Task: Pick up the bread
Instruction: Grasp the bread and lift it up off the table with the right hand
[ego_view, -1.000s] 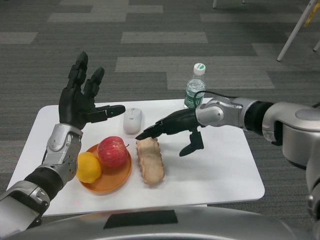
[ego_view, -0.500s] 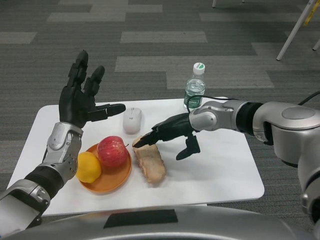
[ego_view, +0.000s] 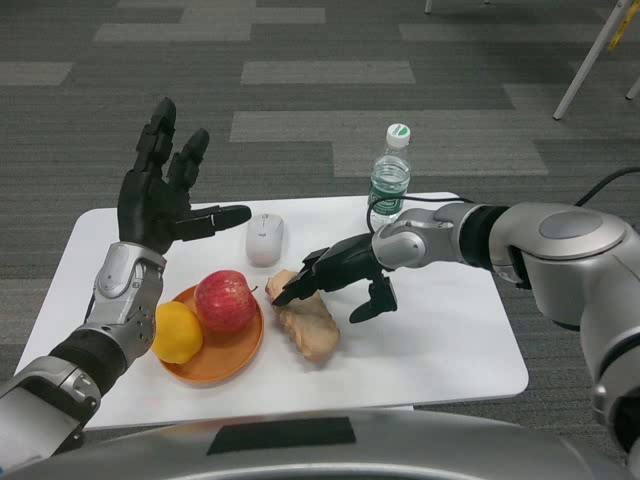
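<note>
White smooth table (ego_view: 450, 340) | crusty oblong bread (ego_view: 310, 328) | right robot hand (ego_view: 338, 275) fingertips touching it, spread | left robot hand (ego_view: 165, 200) wide

Left hand (ego_view: 165, 205) raised, spread (right hand (ego_view: 338, 278) low, outstretched)

White table (ego_view: 450, 350) w/ bread (ego_view: 308, 325), plate (ego_view: 225, 360), mouse (ego_view: 265, 240), bottle (ego_view: 390, 180).
</note>
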